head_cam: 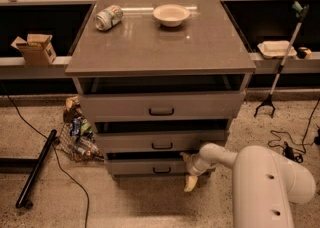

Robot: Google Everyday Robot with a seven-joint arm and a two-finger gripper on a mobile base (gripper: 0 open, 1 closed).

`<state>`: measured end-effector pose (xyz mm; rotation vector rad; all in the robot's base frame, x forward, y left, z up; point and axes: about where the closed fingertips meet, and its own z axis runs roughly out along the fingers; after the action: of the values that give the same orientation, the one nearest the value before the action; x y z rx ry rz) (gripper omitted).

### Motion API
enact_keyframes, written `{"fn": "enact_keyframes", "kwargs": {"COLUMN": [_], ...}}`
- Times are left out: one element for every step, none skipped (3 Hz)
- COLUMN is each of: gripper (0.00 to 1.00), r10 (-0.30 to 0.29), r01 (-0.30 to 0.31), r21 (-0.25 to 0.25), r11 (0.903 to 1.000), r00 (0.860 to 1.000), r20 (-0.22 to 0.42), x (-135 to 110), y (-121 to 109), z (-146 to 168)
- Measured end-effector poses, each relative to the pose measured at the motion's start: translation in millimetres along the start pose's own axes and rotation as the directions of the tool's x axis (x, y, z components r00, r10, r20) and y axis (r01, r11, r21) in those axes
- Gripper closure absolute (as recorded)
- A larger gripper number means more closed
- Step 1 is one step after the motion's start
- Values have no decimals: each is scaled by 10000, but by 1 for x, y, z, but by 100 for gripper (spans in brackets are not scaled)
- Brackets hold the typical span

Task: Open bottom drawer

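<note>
Grey boxy cabinet [160, 47], smooth glossy top, three flat fronts. Rounded white arm [260, 182] low right. Bottom drawer [145, 168]: slimmest front, black loop handle, down at the floor. Gripper [188, 170] at its right end, cream fingers [190, 184] spread apart. Round bowl [171, 14] and dented can [108, 17] on top.

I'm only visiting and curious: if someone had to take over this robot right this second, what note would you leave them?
Gripper: low in front of the cabinet, at the right end of the bottom drawer, apparently against its front.
Handle: at the centre of that front, left of the gripper, not held.
Done: the gripper is at the height of the drawer.
Left: the drawer looks shut or nearly so. It probably still needs a hold on the handle and a pull outward.
</note>
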<state>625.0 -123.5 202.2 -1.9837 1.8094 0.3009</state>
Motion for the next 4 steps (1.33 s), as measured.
{"fn": "enact_keyframes", "kwargs": {"gripper": [0,0,0,14], "r10": [173,540,848,1137], "r01": [-173,-539,-852,-1154], "r21": [147,73,-169,-525], "r11": [9997,9985,9962,9919], "r00": [9999,9985,9961,9929], "r20": [-6,-117,-239,-351], "x": [0,3,7,14], "y": [-12,-23,-27,-21], "z": [11,20,30,40]}}
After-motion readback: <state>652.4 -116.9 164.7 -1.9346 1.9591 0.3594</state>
